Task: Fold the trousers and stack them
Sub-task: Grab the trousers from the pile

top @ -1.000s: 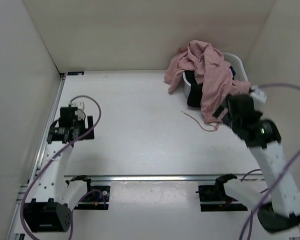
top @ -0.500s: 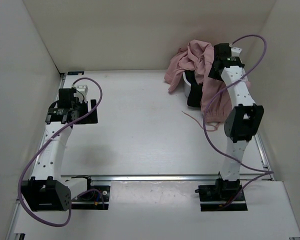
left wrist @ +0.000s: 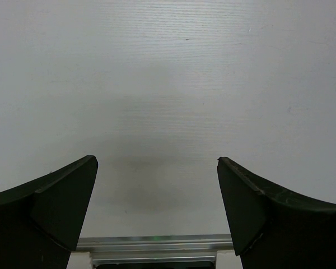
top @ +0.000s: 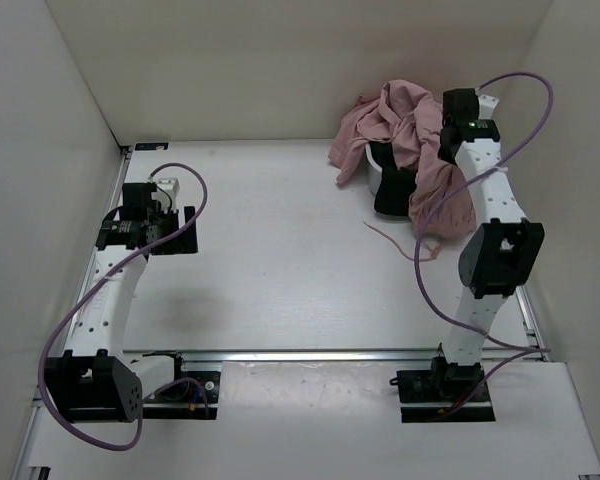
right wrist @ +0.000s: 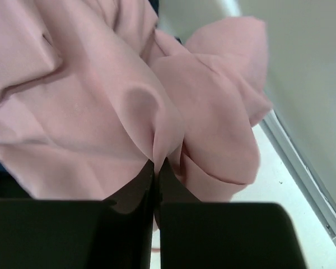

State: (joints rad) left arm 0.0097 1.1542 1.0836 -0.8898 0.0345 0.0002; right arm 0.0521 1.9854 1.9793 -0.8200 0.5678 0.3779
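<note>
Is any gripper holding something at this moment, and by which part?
The right gripper pinches a raised fold of the trousers; which part of the garment this is cannot be told. The open left gripper holds nothing.

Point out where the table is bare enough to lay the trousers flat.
The widest bare stretch of table lies between the open left gripper, the near rail and the drawstring. Far right corner is crowded: trousers heaped over the basket, right gripper pinching them.

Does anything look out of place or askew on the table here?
The dusty-pink fabric trousers lie crumpled over the white basket, part spilling onto the table, their thin pink drawstring trailing loose. The right gripper pinches a fold.
</note>
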